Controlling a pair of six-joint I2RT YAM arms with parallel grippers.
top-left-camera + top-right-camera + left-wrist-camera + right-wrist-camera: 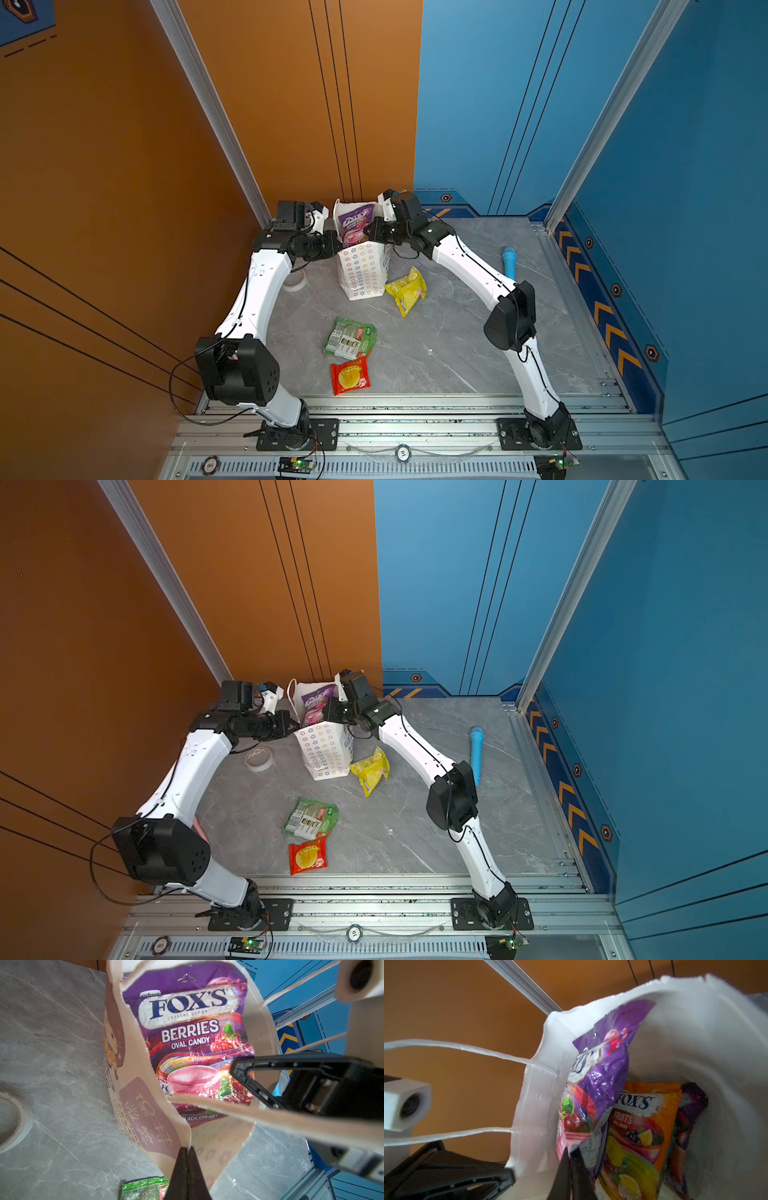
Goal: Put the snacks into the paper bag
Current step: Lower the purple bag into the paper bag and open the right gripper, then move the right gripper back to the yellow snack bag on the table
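The white paper bag (361, 270) (324, 750) stands upright at the back of the table. My left gripper (188, 1150) (337, 246) is shut on a corner of its rim. A purple FOX'S packet (355, 226) (187, 1032) (604, 1076) stands in the bag's mouth. My right gripper (571, 1152) (369, 231) reaches in from the right, its jaws almost together on that packet's lower edge. An orange FOX'S packet (643, 1126) and a dark purple one (691, 1109) lie deeper inside. On the table lie a yellow pouch (407, 289), a green pouch (350, 337) and a red pouch (350, 375).
A roll of tape (296, 282) (12, 1120) lies left of the bag under my left arm. A blue microphone-shaped stick (509, 262) lies at the right. The bag stands close to the orange back wall, and a metal rail runs along the front edge.
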